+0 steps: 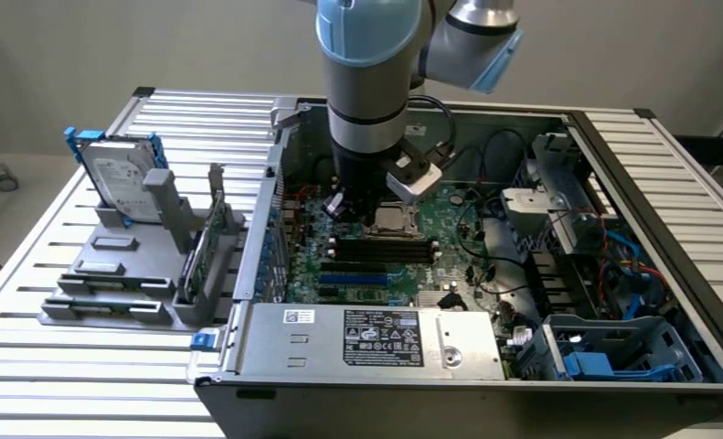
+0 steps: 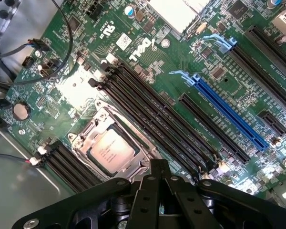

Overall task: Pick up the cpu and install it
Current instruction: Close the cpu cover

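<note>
Item: open computer case (image 1: 261,238), lying on its side on a slatted metal table (image 1: 44,384), with the green motherboard (image 1: 465,229) exposed.

- Cpu (image 2: 112,150) – small square chip with a silvery-grey top and faint print. It lay flat inside the metal frame of the socket (image 2: 84,138) on the motherboard, between two banks of long black memory slots (image 2: 152,112). In the exterior view it showed as a pale square (image 1: 394,218) just beside the arm's tip.
- End effector (image 2: 157,167) – black fingers pressed together, with nothing seen between them. The tips hung near the socket's edge and clear of the chip. In the exterior view it stood upright over the board (image 1: 351,206), beneath the grey and blue arm.
- Long blue expansion slot (image 2: 229,109) – ran beside the black slots, well apart from the socket.
- Coin cell battery (image 2: 21,111) – sat on the board near the case's edge.
- Power supply (image 1: 374,337) – grey box with a label, at the near end of the case.
- Hard drive (image 1: 123,183) – upright in a blue bracket on a grey parts holder (image 1: 117,274), on the table to the exterior view's left of the case.
</note>
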{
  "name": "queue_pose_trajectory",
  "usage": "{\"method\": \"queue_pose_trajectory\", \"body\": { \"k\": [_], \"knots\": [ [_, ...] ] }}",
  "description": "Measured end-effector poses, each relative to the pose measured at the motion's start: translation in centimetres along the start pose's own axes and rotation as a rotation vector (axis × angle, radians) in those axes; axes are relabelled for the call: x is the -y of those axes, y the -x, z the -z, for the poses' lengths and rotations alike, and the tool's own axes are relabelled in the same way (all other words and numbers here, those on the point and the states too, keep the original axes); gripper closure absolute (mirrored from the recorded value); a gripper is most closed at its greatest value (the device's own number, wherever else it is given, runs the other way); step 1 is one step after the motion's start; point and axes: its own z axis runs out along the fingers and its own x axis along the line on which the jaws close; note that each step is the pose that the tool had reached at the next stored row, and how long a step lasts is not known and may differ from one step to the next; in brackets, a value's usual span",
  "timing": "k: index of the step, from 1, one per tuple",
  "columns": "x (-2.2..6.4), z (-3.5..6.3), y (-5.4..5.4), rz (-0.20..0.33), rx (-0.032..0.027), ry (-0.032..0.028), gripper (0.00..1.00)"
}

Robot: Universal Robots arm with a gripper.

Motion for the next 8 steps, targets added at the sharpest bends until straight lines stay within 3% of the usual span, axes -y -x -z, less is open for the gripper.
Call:
{"method": "queue_pose_trajectory", "body": {
  "k": [8],
  "knots": [
    [0.31, -1.11, 0.34, 0.0, 0.0002, 0.0001, 0.89]
  ]
}}
